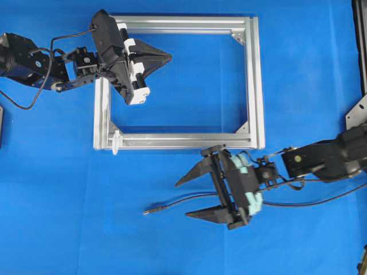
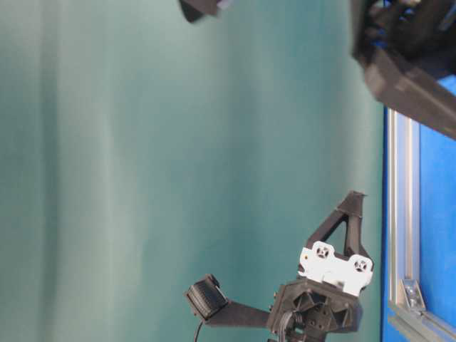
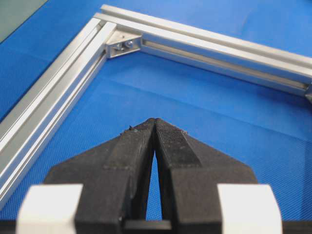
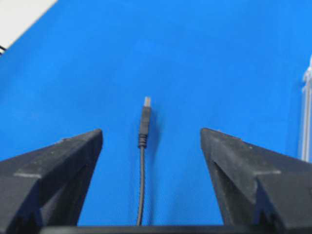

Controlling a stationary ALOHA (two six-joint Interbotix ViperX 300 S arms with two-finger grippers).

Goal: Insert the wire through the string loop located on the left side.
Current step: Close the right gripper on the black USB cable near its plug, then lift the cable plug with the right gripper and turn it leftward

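— What lay under everything?
— A worktop (image 1: pixel 298 69) covered in bright blue cloth, evenly lit, with soft shadows.
— And behind it?
— A plain teal-green backdrop (image 2: pixel 178 178), smooth apart from faint folds.
— Anything at the edges?
— A dark metal bracket (image 1: pixel 356 112) at the worktop's right border.

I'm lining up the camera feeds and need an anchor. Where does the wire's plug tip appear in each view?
Overhead: the plug tip lies on the blue cloth, low and left of centre, left of the open right gripper.
Table-level: I cannot find it.
Left wrist: I cannot find it.
Right wrist: the tip sits at picture centre, between the two spread fingers.
Shared landmark: the aluminium frame, at the right wrist picture's right edge.
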